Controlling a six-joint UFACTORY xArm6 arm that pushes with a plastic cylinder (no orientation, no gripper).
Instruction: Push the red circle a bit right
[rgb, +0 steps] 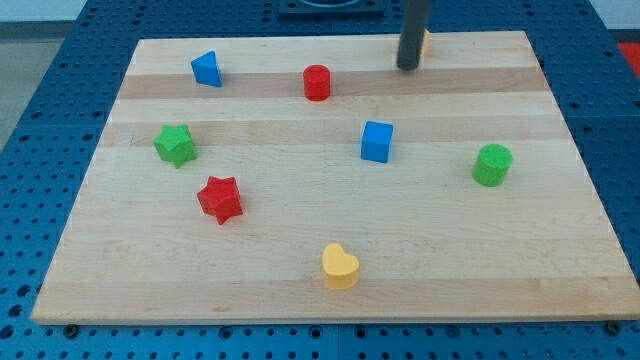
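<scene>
The red circle (317, 82) is a short red cylinder standing near the view's top, a little left of centre, on the wooden board (300, 230). My tip (408, 67) is the lower end of the dark rod at the view's top, well to the right of the red circle and slightly above it. A gap of bare wood lies between them. A small yellow block (425, 42) shows just behind the rod, mostly hidden by it.
A blue triangle (206, 69) is at the top left. A green star (175, 145) and a red star (220, 199) are on the left. A blue cube (377, 141) is at centre, a green cylinder (492, 165) at right, a yellow heart (340, 267) near the bottom.
</scene>
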